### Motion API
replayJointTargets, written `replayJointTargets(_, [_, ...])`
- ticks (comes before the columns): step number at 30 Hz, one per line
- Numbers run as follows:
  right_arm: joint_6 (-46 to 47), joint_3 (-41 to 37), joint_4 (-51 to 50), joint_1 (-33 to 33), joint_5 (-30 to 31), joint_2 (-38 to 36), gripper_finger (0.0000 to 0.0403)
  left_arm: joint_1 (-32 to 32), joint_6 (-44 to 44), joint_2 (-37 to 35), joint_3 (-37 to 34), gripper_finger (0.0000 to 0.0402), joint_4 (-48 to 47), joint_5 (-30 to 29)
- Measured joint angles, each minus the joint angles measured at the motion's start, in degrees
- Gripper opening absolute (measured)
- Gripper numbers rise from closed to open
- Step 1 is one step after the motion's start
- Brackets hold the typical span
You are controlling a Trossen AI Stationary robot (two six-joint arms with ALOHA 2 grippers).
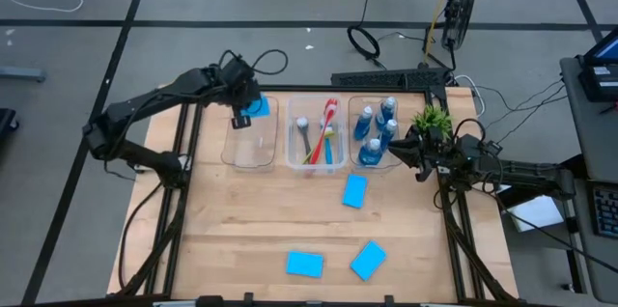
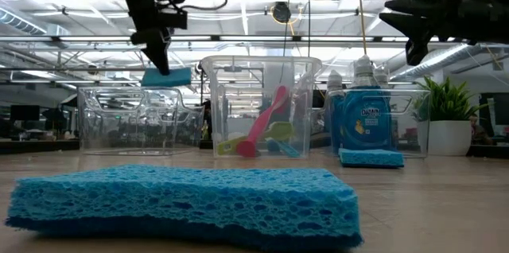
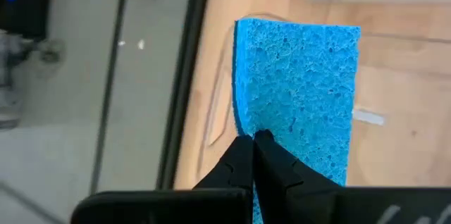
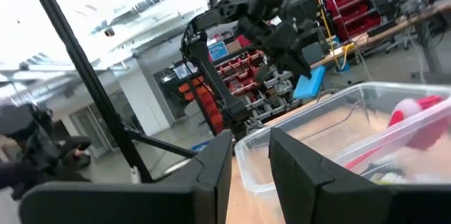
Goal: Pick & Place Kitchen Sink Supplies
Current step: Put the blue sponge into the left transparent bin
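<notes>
You have a wooden table (image 1: 251,220) with three clear bins in a row along its far edge: the left bin (image 1: 249,143) holds nothing yet, the middle bin (image 1: 316,133) holds the brushes (image 1: 325,131), and the right bin (image 1: 375,131) holds the blue bottles (image 1: 384,124). Your left gripper (image 1: 241,106) hangs above the left bin, pinched tight on one edge of a blue sponge (image 1: 257,107), which dangles flat below it, clear of the bin's rim. Your right gripper (image 1: 417,150) waits beside the right bin with a narrow gap between its fingers and nothing in them. Three loose sponges lie on the table: one (image 1: 355,191) near the bins, two (image 1: 305,265) (image 1: 368,260) at the near edge

Watch the release: the sponge sits toward the bin's far side, so if you let go from here it may catch the rim and tip out, or bounce off the wall. The thin edge grip could also let it slip early
</notes>
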Motion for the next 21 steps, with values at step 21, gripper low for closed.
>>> replayJointTargets(21, [-7.89,0.02,-7.63,0.0,-0.07,0.02,0.0086,6.45,5.97,11.23,0.0,0.0,-0.47,10.31])
